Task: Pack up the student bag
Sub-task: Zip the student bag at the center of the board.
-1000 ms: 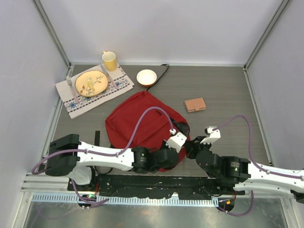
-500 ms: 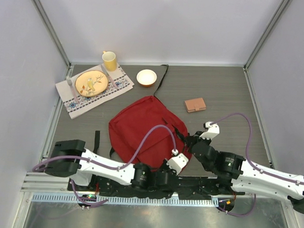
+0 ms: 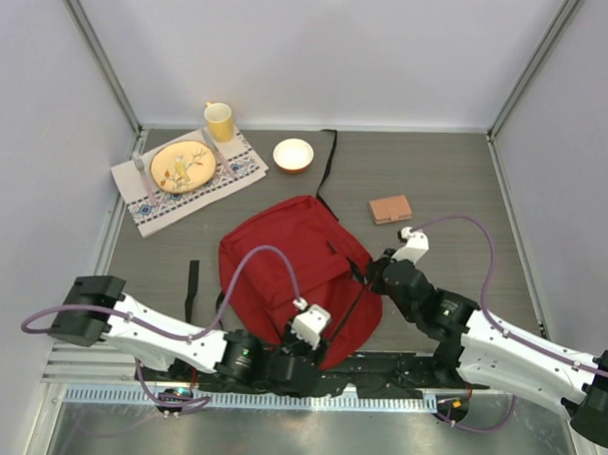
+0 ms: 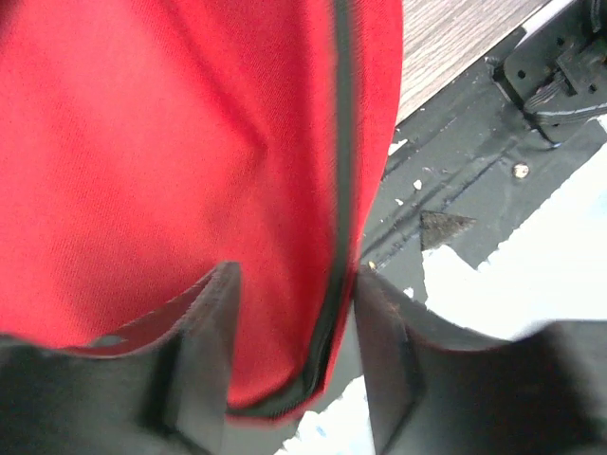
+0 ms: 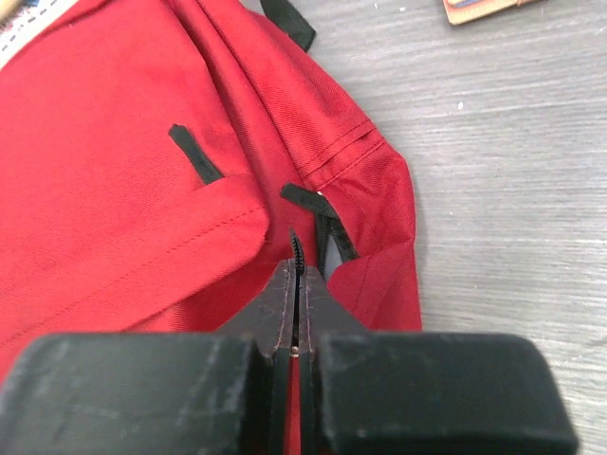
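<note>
Here the student bag (image 3: 288, 262) lies flat on the grey table (image 3: 455, 183), toward its near edge; the right gripper (image 5: 296, 270) is pinched tight on a thin black zipper strip at the bag's right side; the left gripper (image 4: 294, 284) stands partly apart over the bag's near hem, red fabric and a black zipper line between its fingers; a small brown case (image 3: 391, 209) lies well apart.
</note>
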Robot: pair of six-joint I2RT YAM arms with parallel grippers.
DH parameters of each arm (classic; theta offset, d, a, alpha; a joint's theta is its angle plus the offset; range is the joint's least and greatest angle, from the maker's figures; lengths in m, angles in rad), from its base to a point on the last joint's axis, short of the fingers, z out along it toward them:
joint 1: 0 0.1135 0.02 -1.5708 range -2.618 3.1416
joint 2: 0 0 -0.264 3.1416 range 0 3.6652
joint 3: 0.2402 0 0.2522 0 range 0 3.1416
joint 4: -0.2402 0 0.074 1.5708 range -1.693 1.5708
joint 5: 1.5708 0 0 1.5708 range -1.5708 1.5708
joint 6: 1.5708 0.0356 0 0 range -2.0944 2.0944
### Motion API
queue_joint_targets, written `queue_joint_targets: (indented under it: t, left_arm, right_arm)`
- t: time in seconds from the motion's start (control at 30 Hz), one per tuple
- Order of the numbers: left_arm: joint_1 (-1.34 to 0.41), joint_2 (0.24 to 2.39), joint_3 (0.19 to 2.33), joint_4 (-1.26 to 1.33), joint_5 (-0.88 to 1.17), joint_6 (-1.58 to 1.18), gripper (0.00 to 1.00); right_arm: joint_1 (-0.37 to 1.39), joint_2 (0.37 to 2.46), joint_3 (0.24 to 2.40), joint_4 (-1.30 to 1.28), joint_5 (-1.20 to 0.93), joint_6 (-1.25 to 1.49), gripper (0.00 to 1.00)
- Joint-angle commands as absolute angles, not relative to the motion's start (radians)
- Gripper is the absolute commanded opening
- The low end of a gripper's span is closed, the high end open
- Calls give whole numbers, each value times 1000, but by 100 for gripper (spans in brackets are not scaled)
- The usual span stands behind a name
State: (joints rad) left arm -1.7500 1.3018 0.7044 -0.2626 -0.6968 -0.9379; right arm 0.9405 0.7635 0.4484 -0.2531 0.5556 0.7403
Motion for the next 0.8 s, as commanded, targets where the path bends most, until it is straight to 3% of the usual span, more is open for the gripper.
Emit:
queue_joint_targets:
  t: [0.0, 0.07, 0.23, 0.37, 0.77]
  left_arm:
    - [-1773, 1192, 704, -333, -794, -971, 69]
    - [-1749, 1172, 721, -313, -821, -933, 88]
    - [-1640, 1176, 775, -141, -733, -773, 100]
    - [-1516, 1253, 824, -66, -625, -747, 100]
    - [-1413, 1521, 948, 89, -430, -782, 97]
  right_arm:
    - [914, 739, 459, -97, 545, 698, 1]
    - [916, 730, 453, -100, 523, 698, 1]
    - [913, 698, 443, -127, 503, 701, 1]
    - [914, 670, 445, -152, 505, 699, 1]
    - [914, 621, 454, -192, 528, 698, 1]
